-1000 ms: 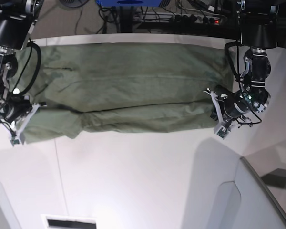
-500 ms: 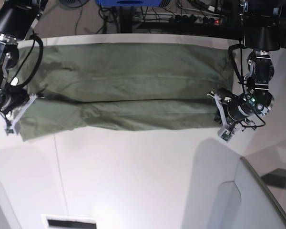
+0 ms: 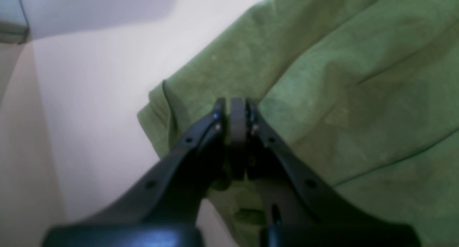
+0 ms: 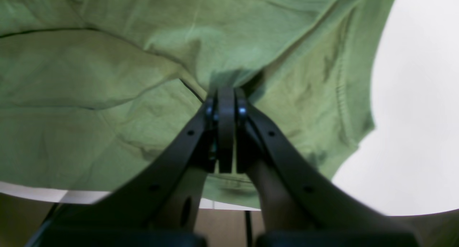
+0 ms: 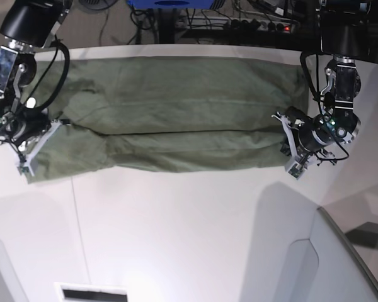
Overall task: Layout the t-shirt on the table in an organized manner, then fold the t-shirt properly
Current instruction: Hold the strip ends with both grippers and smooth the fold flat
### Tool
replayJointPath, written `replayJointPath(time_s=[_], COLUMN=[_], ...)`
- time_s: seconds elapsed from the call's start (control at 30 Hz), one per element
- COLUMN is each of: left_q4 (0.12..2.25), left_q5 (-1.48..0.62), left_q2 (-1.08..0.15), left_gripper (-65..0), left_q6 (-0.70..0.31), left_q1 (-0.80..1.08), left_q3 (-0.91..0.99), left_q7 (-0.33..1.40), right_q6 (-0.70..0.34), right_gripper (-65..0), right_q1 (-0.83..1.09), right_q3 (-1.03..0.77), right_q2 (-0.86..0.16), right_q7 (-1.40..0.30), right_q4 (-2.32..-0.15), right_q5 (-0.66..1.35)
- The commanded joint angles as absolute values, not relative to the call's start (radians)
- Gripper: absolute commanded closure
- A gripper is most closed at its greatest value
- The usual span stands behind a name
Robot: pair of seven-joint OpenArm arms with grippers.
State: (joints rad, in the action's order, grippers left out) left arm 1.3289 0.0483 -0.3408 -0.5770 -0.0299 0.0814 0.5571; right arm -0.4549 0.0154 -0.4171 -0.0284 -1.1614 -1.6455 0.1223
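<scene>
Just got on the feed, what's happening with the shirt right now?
Both arms are working the t-shirt, which lies stretched across the white table with its near edge folded over lengthwise. The left gripper is shut on cloth at one end, and the right gripper is shut on cloth at the other. The fold is only partly done.
</scene>
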Motion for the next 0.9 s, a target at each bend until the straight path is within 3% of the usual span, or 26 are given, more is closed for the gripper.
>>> replayJointPath(time_s=[0.0,0.27,0.87], left_q4=[1.349,1.354,1.391], left_q5=[0.041,0.041,0.041], left_q2=[-0.371,-0.372,-0.369], left_gripper=[0.0,0.0,0.0], left_q6=[-0.573,-0.573,-0.573], left_q1=[-0.047,-0.059,0.027], left_q3=[0.090,0.090,0.076], left_q7=[0.541,0.542,0.538], right_q6=[-0.456,-0.456,-0.456], right_gripper=[0.0,0.0,-0.2], right_q1=[-0.002,-0.008,0.027], right_q3=[-0.423,-0.426,-0.427], right_q2=[-0.036,-0.038,-0.004], right_q7=[-1.165,-1.234,-1.211], right_q4=[-1.682,-1.745,-1.681], right_q5=[0.124,0.124,0.122])
